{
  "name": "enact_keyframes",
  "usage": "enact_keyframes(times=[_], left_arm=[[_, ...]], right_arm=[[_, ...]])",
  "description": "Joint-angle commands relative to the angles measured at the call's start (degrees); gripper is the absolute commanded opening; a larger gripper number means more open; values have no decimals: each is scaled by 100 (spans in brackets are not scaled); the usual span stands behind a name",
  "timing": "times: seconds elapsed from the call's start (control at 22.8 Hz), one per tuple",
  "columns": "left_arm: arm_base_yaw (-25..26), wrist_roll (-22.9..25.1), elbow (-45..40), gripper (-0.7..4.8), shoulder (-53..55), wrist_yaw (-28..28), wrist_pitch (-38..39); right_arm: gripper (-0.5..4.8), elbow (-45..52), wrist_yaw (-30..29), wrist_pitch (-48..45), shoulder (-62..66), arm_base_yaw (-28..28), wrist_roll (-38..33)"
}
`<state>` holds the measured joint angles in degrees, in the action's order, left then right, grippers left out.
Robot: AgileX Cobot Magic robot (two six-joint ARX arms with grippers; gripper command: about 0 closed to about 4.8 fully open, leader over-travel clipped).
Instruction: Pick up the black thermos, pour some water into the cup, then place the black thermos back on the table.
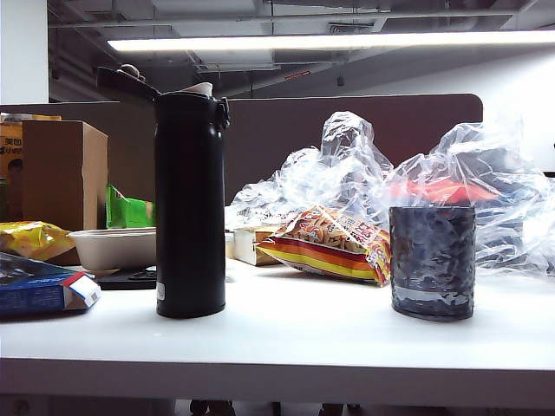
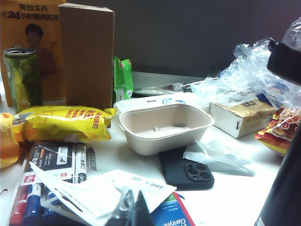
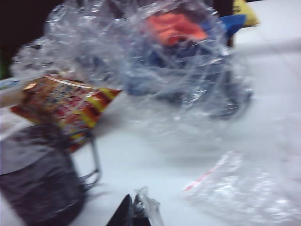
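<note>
Nearest in the left wrist view, the left gripper [image 2: 134, 212]: dark fingertips pressed together, clenched on nothing, hanging low over a clutter of papers [image 2: 101, 190] and marker pens [image 2: 28, 207]. Nearest in the right wrist view, the right gripper [image 3: 129, 214]: also pinched closed and empty, low over the table [image 1: 286, 347], with the cup [image 3: 40, 181] just beside it. Neither gripper seen in the exterior view.

One black thermos [image 1: 190, 204], standing upright on the table toward the left of the exterior view, near the front edge. Long axis vertical; flip lid hinged open and pointing up and to the left, pale spout facing up, small white label low on the side. Only a dark sliver of it [image 2: 282, 197] at the edge of the left wrist view.

One cup [image 1: 432, 262], upright to the right, well apart from the thermos, mouth facing up, roughly level with it in depth.

Further back: one beige bowl [image 2: 164, 126], one black phone [image 2: 187, 170] touching its near side, one blue box [image 1: 43, 290], one yellow snack bag [image 2: 63, 123], one striped snack packet [image 1: 329, 247] between thermos and cup, one small tan carton [image 2: 241, 117].

Farthest: one tall brown box [image 1: 62, 173], one green packet [image 1: 128, 211], one can [image 2: 22, 77], and crumpled clear plastic bags [image 1: 451, 186], too tangled to count.
</note>
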<state>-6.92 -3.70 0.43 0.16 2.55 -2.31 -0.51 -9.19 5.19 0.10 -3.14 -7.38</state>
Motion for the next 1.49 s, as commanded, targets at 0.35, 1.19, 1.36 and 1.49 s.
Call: enact_keyframes(times=[0.35, 1.19, 1.36, 1.49], left_arm=[[0, -17, 7, -5, 7, -22, -63], [-9, -1438, 1097, 479, 44, -1075, -28], [-13, -1545, 1519, 479, 262, -1637, -24], [-13, -1541, 1744, 479, 651, -1982, -44]], right_arm=[[-5, -13, 501, -111, 0, 9, 173], [479, -1917, 166, 267, 59, 11, 92], [479, -2592, -151, 507, 468, 13, 205], [479, -3005, -334, 400, 994, 13, 210]])
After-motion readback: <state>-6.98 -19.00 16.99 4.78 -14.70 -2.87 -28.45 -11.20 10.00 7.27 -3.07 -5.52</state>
